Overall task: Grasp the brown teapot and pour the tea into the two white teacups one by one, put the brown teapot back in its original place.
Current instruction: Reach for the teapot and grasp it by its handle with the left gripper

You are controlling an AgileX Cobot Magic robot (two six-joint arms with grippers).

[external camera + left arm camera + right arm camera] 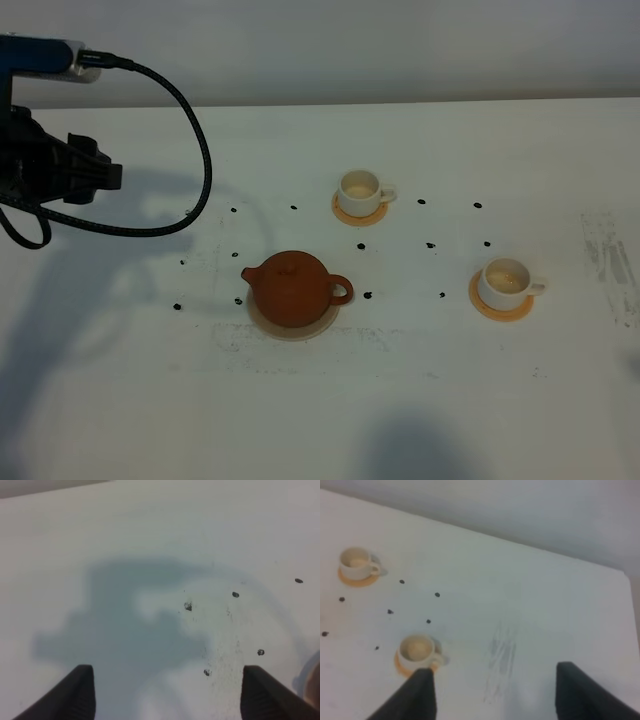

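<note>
The brown teapot [293, 287] stands upright on the pale beige round mat [290, 327] at the table's middle, spout to the left and handle to the right. One white teacup [359, 187] sits on an orange-tan coaster [357, 213] behind it. The other white teacup [504, 280] sits on its coaster [497, 309] to the right. Both cups show in the right wrist view, the far one [354, 562] and the near one [417, 649]. My left gripper [170, 700] is open and empty over bare table, well left of the teapot. My right gripper [495, 695] is open and empty, right of the near cup.
The left arm [60, 170] with its black cable [195, 150] hangs over the table's far left. Small black dots [362, 246] mark the white tabletop [450, 400]. Grey scuff marks [610, 260] lie near the right edge.
</note>
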